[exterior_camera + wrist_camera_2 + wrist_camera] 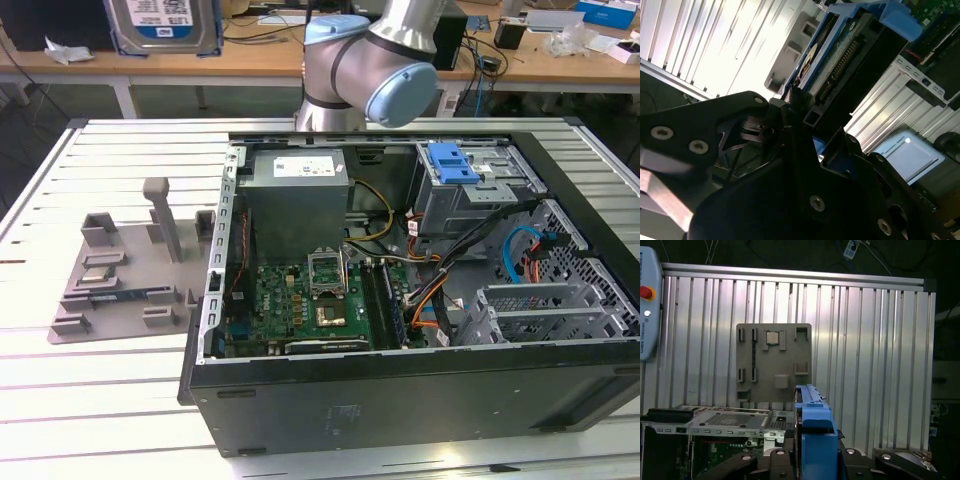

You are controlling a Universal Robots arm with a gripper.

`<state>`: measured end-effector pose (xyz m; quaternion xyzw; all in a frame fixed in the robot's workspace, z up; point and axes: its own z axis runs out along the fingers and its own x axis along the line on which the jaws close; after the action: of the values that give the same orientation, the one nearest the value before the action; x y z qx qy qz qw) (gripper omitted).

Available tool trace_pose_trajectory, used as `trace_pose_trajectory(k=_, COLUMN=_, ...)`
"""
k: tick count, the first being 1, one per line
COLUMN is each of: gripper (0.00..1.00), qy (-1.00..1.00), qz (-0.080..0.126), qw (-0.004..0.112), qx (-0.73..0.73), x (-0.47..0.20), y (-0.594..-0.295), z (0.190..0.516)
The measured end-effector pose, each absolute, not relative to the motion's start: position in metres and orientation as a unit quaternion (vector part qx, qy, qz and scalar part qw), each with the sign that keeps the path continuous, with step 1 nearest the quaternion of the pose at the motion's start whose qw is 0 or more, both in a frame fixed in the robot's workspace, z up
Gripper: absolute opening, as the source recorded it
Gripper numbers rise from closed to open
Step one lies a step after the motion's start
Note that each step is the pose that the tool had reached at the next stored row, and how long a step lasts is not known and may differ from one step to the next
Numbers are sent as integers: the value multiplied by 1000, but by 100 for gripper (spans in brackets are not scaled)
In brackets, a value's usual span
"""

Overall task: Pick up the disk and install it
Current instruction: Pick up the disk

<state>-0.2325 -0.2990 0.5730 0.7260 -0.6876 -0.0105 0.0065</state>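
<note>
- We see the gripper (799, 112) closed on the disk (840, 55) in the second wrist view. Its black fingers (787, 117) press on 1 end of the drive, and the rest of the drive juts out beyond the jaws.
- The connector edge of the disk and its blue side rails (895, 20) face that camera. The label is not visible on the broad face beside the jaws.
- In the first wrist view the disk (812, 415) stands edge-on between the jaws, with 1 blue rail turned to the camera. The dark body of the gripper (812, 462) sits on both sides of it.
- In the exterior view the disk (165, 25) is raised clear of the table (120, 400), with its blue-and-white label facing the camera. It is well apart from the computer case (400, 390), and the arm (370, 60) rises behind the case.
- Far beyond the jaws in the first wrist view lies the slatted metal table (865, 340). A grey tray (774, 390) rests flat on it and carries 1 small square chip (772, 337).
- The open computer case (715, 420) lies on the table just beside the tray (120, 300), well apart from the jaws.
- Inside the case we see a green motherboard (300, 310), a large grey box (298, 200) and a grey metal cage with a blue latch (452, 162) on top of it. None of these touch the jaws or the disk.
</note>
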Motion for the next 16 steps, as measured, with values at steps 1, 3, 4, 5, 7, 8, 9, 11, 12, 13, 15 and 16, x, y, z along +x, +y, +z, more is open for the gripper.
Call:
trace_pose_trajectory(k=1, gripper=37, qy=-688, qz=-11, qw=7, qx=726, x=-226, y=-299, z=573)
trace_pose_trajectory(k=3, gripper=37, qy=-687, qz=-11, qw=7, qx=726, x=-216, y=-299, z=572)
trace_pose_trajectory(k=4, gripper=37, qy=-687, qz=-11, qw=7, qx=726, x=-210, y=-299, z=572)
trace_pose_trajectory(k=5, gripper=37, qy=-687, qz=-11, qw=7, qx=726, x=-204, y=-299, z=572)
trace_pose_trajectory(k=7, gripper=37, qy=-687, qz=-12, qw=7, qx=727, x=-194, y=-299, z=572)
trace_pose_trajectory(k=8, gripper=37, qy=-687, qz=-12, qw=8, qx=727, x=-189, y=-299, z=572)
trace_pose_trajectory(k=9, gripper=37, qy=-687, qz=-12, qw=8, qx=727, x=-181, y=-299, z=571)
trace_pose_trajectory(k=11, gripper=37, qy=-687, qz=-12, qw=8, qx=727, x=-164, y=-299, z=571)
trace_pose_trajectory(k=12, gripper=37, qy=-687, qz=-12, qw=8, qx=727, x=-159, y=-299, z=571)
trace_pose_trajectory(k=13, gripper=37, qy=-687, qz=-12, qw=8, qx=727, x=-155, y=-299, z=570)
trace_pose_trajectory(k=15, gripper=37, qy=-686, qz=-12, qw=8, qx=727, x=-143, y=-299, z=570)
trace_pose_trajectory(k=16, gripper=37, qy=-686, qz=-13, qw=8, qx=727, x=-139, y=-299, z=570)
